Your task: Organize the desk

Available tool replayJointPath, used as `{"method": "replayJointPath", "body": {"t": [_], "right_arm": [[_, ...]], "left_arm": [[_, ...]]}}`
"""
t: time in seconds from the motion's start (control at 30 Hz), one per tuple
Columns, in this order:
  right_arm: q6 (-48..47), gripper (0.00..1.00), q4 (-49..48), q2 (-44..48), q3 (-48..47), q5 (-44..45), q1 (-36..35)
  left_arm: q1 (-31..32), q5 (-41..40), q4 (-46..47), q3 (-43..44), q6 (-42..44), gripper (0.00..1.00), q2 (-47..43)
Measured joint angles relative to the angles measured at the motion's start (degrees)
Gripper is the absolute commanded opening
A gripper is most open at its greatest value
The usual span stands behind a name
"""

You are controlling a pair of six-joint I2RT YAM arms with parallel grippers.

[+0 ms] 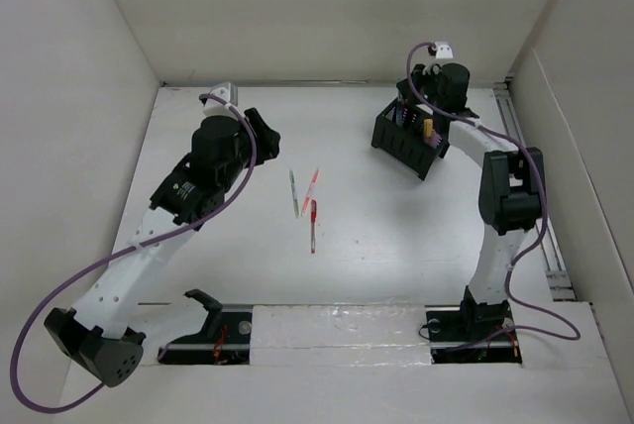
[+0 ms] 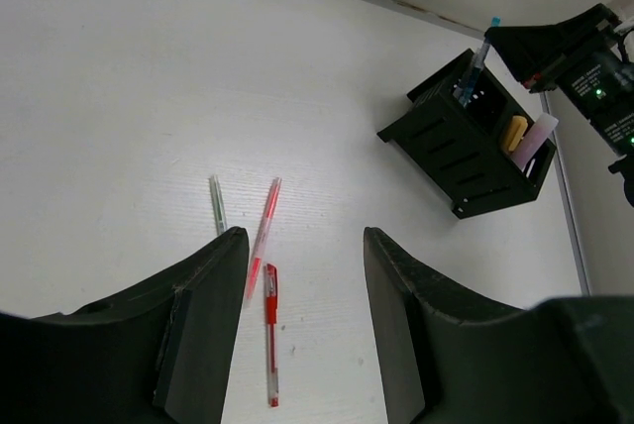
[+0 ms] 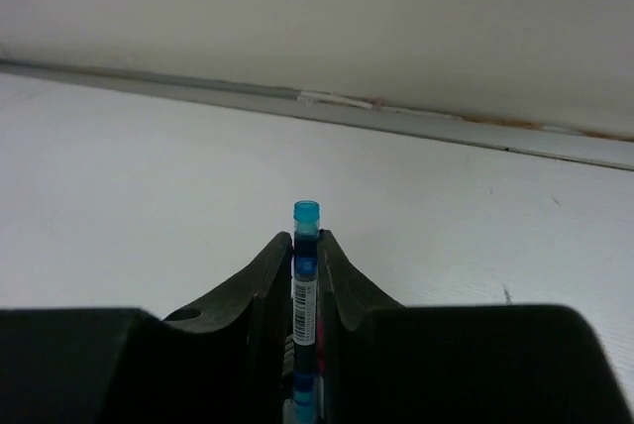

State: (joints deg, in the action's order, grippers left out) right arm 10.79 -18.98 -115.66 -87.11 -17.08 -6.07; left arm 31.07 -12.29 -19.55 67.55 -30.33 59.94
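On the white desk lie three pens at the middle: a green pen, a pink pen and a red pen. My left gripper is open and empty, hovering left of them. My right gripper is shut on a blue pen, held upright with its lower end in the black pen holder at the back right.
The holder also holds a yellow item and a pale pink item. White walls enclose the desk. A rail strip runs along the back edge. A metal track lies along the right side.
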Motion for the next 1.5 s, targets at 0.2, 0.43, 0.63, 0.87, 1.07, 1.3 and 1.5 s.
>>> {"method": "replayJointPath", "body": {"t": [0.2, 0.43, 0.63, 0.87, 1.07, 1.3, 1.5], "right_arm": [[-1.2, 0.50, -1.7, 5.5, 7.7, 0.3, -0.4], [-4.8, 0.06, -0.7, 16.2, 10.8, 4.0, -5.6], [-7.0, 0.04, 3.4, 20.4, 14.9, 9.6, -19.7], [-6.1, 0.46, 16.0, 7.2, 11.8, 13.0, -32.2], [-5.8, 0.47, 26.8, -2.1, 4.0, 18.1, -34.1], [-5.1, 0.46, 30.4, -4.6, 0.5, 21.9, -34.1], [-4.8, 0.43, 31.2, -8.3, -2.4, 22.0, -34.6]], "left_arm": [[0.0, 0.0, 0.0, 0.0, 0.1, 0.46, 0.2], [0.0, 0.1, 0.0, 0.0, 0.3, 0.46, 0.1], [0.0, 0.1, 0.0, 0.0, 0.3, 0.46, -1.8], [0.0, 0.1, -0.1, -0.6, 0.5, 0.46, -4.4], [0.0, 0.1, -0.8, -1.7, 0.9, 0.46, -5.6], [0.0, 0.1, -1.3, -2.4, 1.1, 0.46, -7.2], [0.0, 0.3, -1.2, -3.0, 1.3, 0.46, -8.1]]}}
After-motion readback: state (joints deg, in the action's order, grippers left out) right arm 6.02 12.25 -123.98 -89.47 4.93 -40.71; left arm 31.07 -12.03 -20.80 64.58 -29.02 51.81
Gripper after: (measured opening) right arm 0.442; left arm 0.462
